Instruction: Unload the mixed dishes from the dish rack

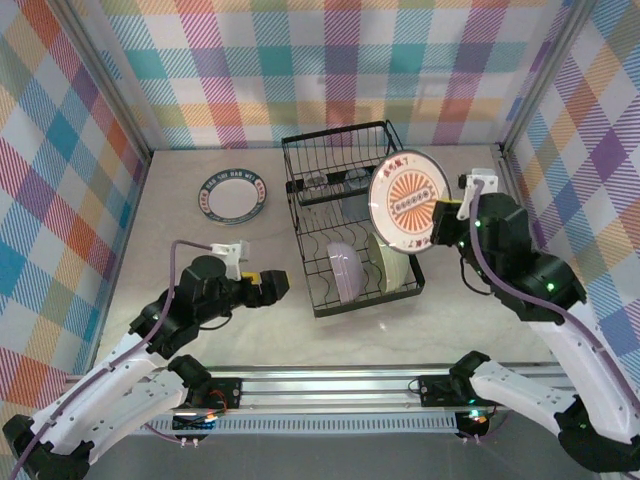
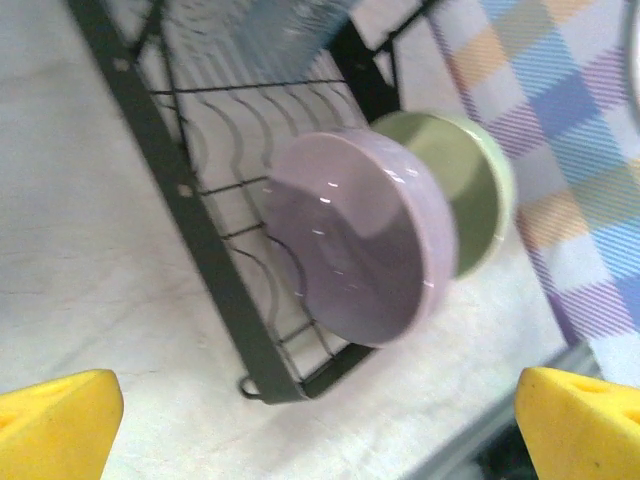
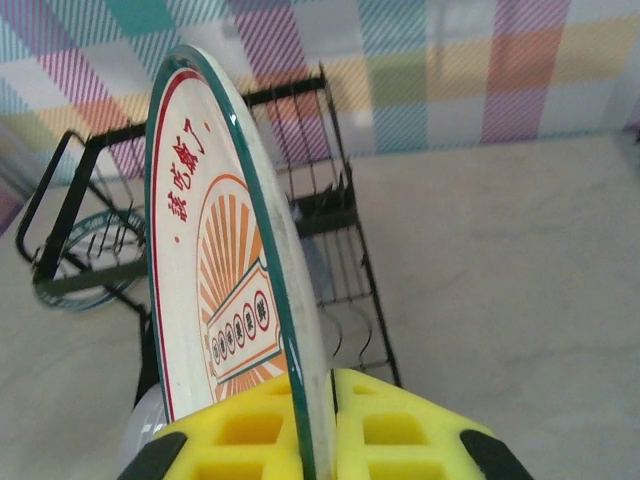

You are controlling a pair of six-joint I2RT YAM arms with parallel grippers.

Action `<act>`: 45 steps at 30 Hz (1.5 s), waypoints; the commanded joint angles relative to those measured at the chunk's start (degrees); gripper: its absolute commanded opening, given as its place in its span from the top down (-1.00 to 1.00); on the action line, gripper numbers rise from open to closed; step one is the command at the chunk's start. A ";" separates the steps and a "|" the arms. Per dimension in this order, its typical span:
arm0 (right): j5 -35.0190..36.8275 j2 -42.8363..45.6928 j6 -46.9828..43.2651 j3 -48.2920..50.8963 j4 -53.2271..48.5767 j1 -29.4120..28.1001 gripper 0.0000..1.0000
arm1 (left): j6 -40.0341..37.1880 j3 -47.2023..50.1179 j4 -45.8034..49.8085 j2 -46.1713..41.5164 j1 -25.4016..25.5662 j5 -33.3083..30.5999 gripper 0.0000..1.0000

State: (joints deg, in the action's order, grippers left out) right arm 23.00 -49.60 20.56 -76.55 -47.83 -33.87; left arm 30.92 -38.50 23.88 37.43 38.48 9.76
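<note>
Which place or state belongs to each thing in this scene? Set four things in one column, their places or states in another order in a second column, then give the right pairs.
Column one
1. orange-patterned plate
2. lavender bowl
3. dark-rimmed plate
4. left gripper

Column two
A. open, to the left of the rack
B. lying flat on the table
C. clamped by its edge in the right gripper
D. standing on edge in the dish rack

Pairs: 1-C, 2-D, 3-B, 4-A
</note>
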 commanded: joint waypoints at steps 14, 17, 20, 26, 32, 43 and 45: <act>-44.56 2.32 10.59 12.54 4.82 12.46 1.00 | 1.19 -1.35 -7.36 3.26 -0.25 20.07 -0.93; -47.41 2.52 12.51 15.63 7.59 13.13 1.00 | 3.61 -0.76 -10.88 4.15 -0.25 21.03 -0.90; -49.57 2.74 14.54 18.44 10.54 13.39 1.00 | 5.05 -0.43 -12.45 5.18 -0.25 21.35 -0.87; -51.78 3.09 17.75 22.57 14.96 13.57 1.00 | 8.69 0.35 -16.30 6.91 -0.25 20.45 -0.78; -52.59 3.93 20.34 25.65 17.57 13.58 1.00 | 13.97 2.35 -22.71 9.67 -0.16 19.98 -0.53; -54.02 5.04 23.00 29.09 20.67 13.57 1.00 | 16.69 4.02 -27.53 12.33 0.32 19.36 -0.22; -54.04 5.27 23.27 29.42 21.05 13.60 1.00 | 17.41 4.44 -28.55 12.68 0.46 19.26 -0.15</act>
State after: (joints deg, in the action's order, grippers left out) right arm -28.36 -45.80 42.24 -47.24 -31.66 -20.58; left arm 47.11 -35.31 -1.10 49.67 38.59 29.30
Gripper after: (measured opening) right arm 0.107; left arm 0.587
